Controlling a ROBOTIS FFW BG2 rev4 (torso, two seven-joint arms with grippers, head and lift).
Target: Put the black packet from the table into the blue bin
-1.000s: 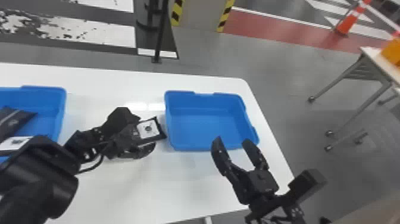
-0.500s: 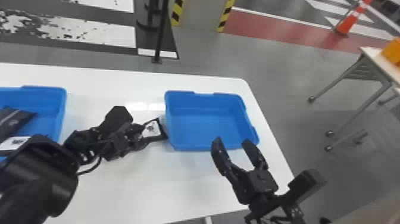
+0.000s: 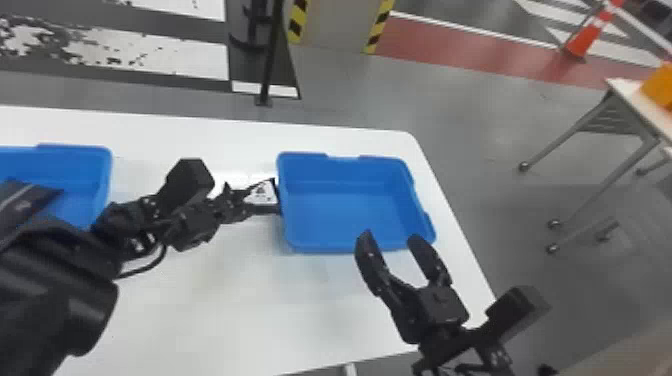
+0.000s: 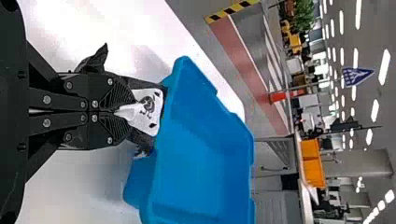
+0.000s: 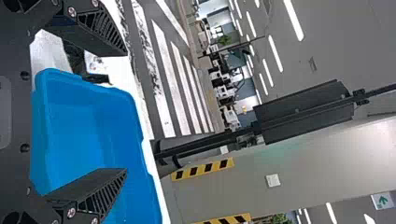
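In the head view my left gripper point(image 3: 242, 202) is at the left side of the blue bin point(image 3: 350, 210), shut on the black packet point(image 3: 262, 194) with its white label. The left wrist view shows my left gripper point(image 4: 128, 111) pinching the crumpled packet point(image 4: 148, 109), whose far edge is up against the rim of the blue bin point(image 4: 201, 161). My right gripper point(image 3: 395, 240) stands open at the bin's near right side. In the right wrist view, my right gripper point(image 5: 123, 112) has its fingers wide apart, with nothing between them but the bin behind.
A second blue bin point(image 3: 102, 175) with dark packets point(image 3: 30, 200) inside stands at the table's left. The white table point(image 3: 210, 310) ends just right of the first bin. Beyond are a dark post point(image 3: 270, 55) and another table point(image 3: 620, 87) with an orange container.
My left gripper has turned and closed up around the packet, its wrist shifting slightly; the packet's label is tilted differently beside the bin. The right arm has stayed still.
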